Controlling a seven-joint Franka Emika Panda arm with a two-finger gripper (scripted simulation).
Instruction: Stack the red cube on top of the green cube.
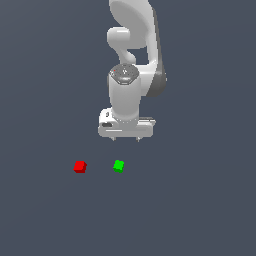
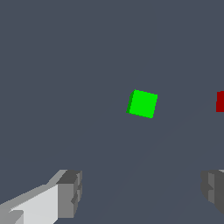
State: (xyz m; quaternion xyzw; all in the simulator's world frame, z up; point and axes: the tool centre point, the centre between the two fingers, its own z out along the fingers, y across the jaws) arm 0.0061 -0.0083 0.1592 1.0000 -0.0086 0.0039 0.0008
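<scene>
Separately, one red cube (image 1: pixel 80 166), one green cube (image 1: pixel 118 165), end effector (image 1: pixel 126 139) fingers apart, holding nothing

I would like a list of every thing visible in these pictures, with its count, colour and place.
red cube: 1, bright red, on the floor, at the exterior view's left of the green cube, apart from it.
green cube: 1, bright green, on the floor, nearer the gripper.
floor: 1, dark grey-blue, under everything.
arm: 1, white and grey, above the cubes.
gripper: 1, white with grey fingers, open, holding nothing.
</scene>
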